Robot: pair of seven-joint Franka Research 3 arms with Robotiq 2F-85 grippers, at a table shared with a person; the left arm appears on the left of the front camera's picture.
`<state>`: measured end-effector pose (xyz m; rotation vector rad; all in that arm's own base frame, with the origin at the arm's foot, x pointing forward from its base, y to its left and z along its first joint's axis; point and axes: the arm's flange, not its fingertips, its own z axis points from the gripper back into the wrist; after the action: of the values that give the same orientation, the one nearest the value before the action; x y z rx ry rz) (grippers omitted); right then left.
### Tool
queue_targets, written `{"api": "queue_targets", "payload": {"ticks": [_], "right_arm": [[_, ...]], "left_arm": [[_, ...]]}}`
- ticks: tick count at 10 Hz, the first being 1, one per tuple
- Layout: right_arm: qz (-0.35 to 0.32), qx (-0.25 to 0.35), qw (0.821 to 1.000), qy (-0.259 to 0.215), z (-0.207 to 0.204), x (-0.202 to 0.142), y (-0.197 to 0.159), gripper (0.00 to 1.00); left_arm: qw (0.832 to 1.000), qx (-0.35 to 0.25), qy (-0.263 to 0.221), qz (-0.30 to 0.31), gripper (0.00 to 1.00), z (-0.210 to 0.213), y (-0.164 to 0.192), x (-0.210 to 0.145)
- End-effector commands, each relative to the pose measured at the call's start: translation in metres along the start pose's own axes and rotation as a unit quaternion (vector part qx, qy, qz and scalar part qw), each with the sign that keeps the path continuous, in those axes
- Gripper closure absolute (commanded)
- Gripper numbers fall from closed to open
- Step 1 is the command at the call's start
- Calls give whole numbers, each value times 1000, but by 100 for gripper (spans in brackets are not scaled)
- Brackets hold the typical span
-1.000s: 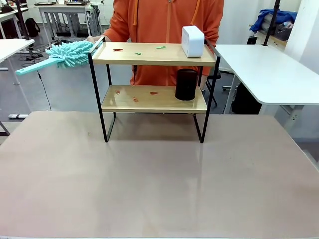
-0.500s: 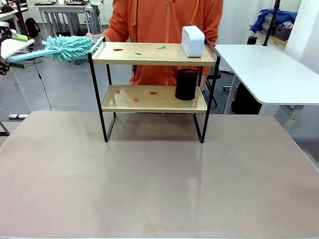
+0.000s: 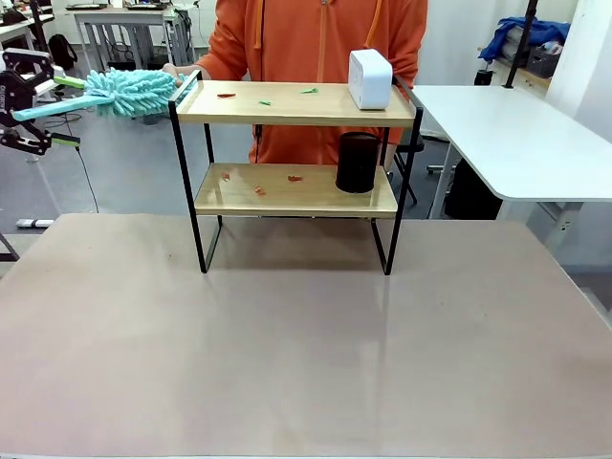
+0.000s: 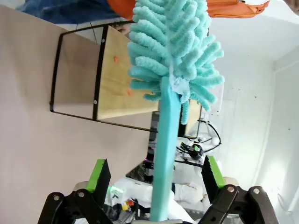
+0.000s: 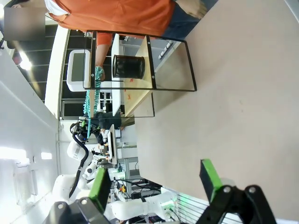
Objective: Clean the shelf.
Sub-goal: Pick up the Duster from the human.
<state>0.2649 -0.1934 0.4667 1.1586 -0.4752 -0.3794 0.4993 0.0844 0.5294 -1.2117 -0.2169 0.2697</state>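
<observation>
The shelf (image 3: 287,191) stands at the far side of the table, two light wooden boards in a black frame. Small red and green scraps (image 3: 227,95) lie on the top board, and red ones (image 3: 258,189) on the lower board. A person's hand (image 3: 175,70) holds a teal fluffy duster (image 3: 129,93) by its head at the shelf's upper left corner. The handle points left, between the fingers of my left gripper (image 3: 59,110), which is open. In the left wrist view the duster handle (image 4: 164,154) runs between the wide-apart pads of that gripper (image 4: 156,172), touching neither. My right gripper (image 5: 155,183) is open and holds nothing, far from the shelf (image 5: 140,60).
A white box (image 3: 369,78) sits at the right of the top board and a black cup (image 3: 358,162) at the right of the lower board. The person in orange (image 3: 316,38) stands behind the shelf. A white table (image 3: 516,134) is at the right. The brown tabletop (image 3: 306,354) lies in front.
My left gripper has come in from the left edge, and its open fingers now stand on either side of the duster handle. The duster has risen and levelled a little.
</observation>
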Motion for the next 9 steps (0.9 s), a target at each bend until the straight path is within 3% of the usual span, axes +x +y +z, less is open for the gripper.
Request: {"api": "queue_targets", "payload": {"ticks": [1,3,7,8,9], "right_arm": [[13,11,1000,-6,-2,2,1,0],[13,11,1000,-6,-2,2,1,0],[13,11,1000,-6,-2,2,1,0],[13,11,1000,-6,-2,2,1,0],[13,11,1000,-6,-2,2,1,0]], "left_arm": [[999,-34,9,30,0,7,-7,8],[997,-68,13,35,0,7,-4,6],[997,-60,-2,37,0,6,0,5],[998,-62,-1,32,58,6,0,4],[997,-64,-1,32,58,7,0,4]]}}
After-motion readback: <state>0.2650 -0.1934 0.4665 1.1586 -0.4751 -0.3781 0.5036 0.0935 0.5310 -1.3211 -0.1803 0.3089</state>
